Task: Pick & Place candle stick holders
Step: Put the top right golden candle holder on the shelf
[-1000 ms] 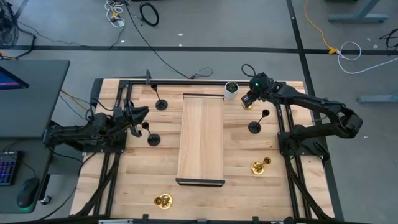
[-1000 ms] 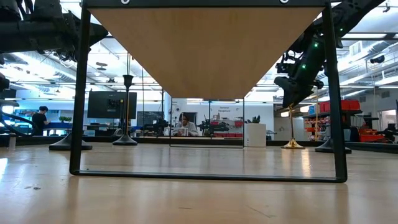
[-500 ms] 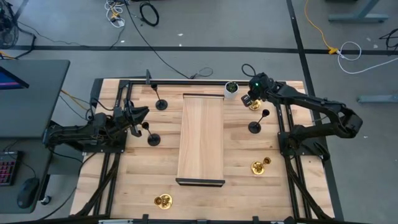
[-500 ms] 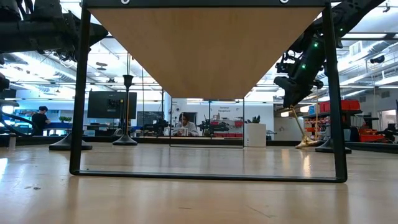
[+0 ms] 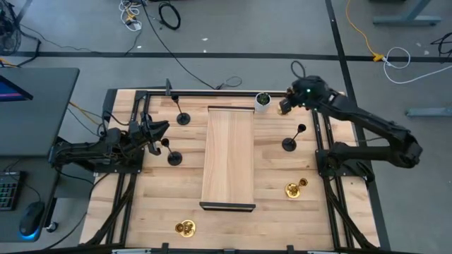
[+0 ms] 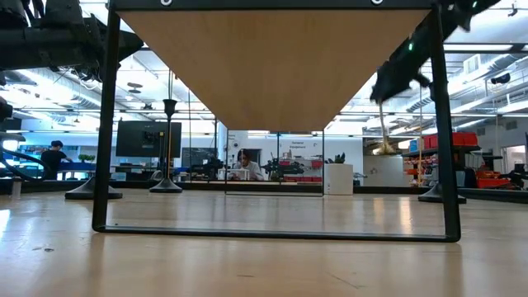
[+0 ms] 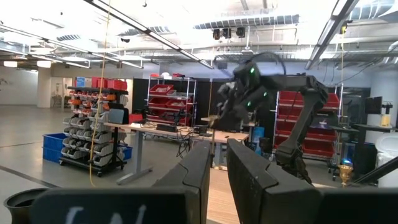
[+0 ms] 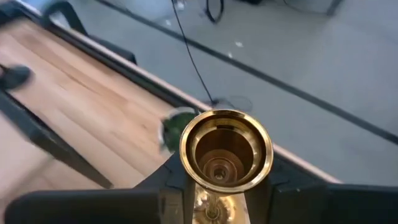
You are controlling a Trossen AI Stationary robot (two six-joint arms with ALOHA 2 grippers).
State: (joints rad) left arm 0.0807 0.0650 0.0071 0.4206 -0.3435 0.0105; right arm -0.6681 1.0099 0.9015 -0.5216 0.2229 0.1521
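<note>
My right gripper (image 5: 286, 104) is shut on a shiny gold candle stick holder (image 6: 382, 132) held in the air at the table's far right, beside the white pot with a plant (image 5: 263, 101). My left gripper (image 5: 159, 128) waits at the table's left, empty, its fingers a narrow gap apart. Next to it, a black holder (image 5: 171, 156) stands on its round base. Two more black holders (image 5: 182, 116) (image 5: 289, 143) stand on their bases. Two gold holders (image 5: 294, 188) (image 5: 185, 227) are near the front. My right gripper pinches the gold holder's thin stem (image 8: 212, 208) just below its cup (image 8: 226, 149), one finger (image 8: 171, 196) on either side. The fingers come in at a slant from the right, about halfway between straight down and level. The holder hangs nearly upright, cup up, its round base (image 6: 382, 149) lifted clear of the table.
A raised wooden shelf on a black frame (image 5: 228, 156) runs down the table's middle. Black rails (image 5: 321, 141) line both sides. The room beyond the table holds desks, and a person (image 6: 243, 165) sits far behind.
My right gripper has gone up and toward the table's far right corner with the gold holder. The holder stood on the table a second ago, tipped as it came up, and now hangs clear of the table.
</note>
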